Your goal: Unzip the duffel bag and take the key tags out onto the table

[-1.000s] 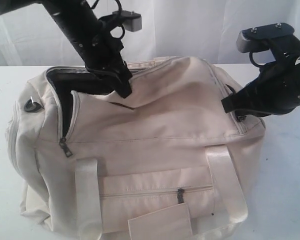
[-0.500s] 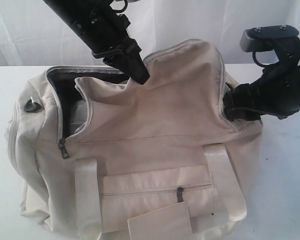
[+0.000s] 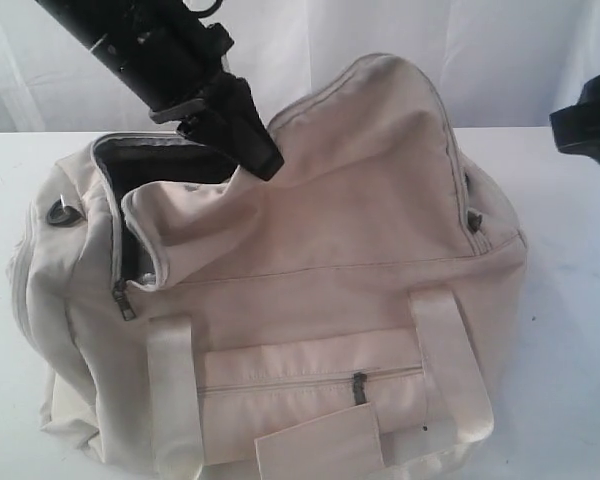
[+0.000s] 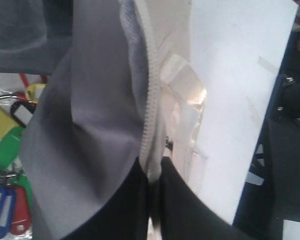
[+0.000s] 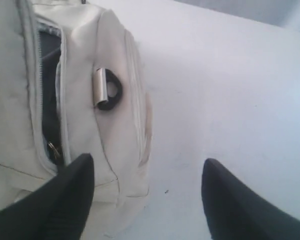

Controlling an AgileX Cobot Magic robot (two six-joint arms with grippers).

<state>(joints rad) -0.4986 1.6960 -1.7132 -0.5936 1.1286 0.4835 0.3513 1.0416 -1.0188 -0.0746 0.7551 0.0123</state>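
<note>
White bench (image 3: 570, 300) before a pale curtain (image 3: 380, 40). The soft, limp duffel bag (image 3: 310, 290) lies across it, top open. The left claw (image 3: 255, 160) pinches its zip edge, holding the flap raised. The right claw (image 5: 147, 170) is spread, empty. The key tags (image 4: 7, 165) lie inside: light, loose, likely best pinched where they bunch.

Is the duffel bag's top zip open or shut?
Open: the left end effector holds the duffel bag's flap up, baring grey lining and the key tags inside.

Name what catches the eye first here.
A big cream duffel bag sits on the white table, its top flap pinched and held up by the left gripper. Under the flap, colourful key tags lie inside. The right gripper hangs open beside the bag's end.
</note>
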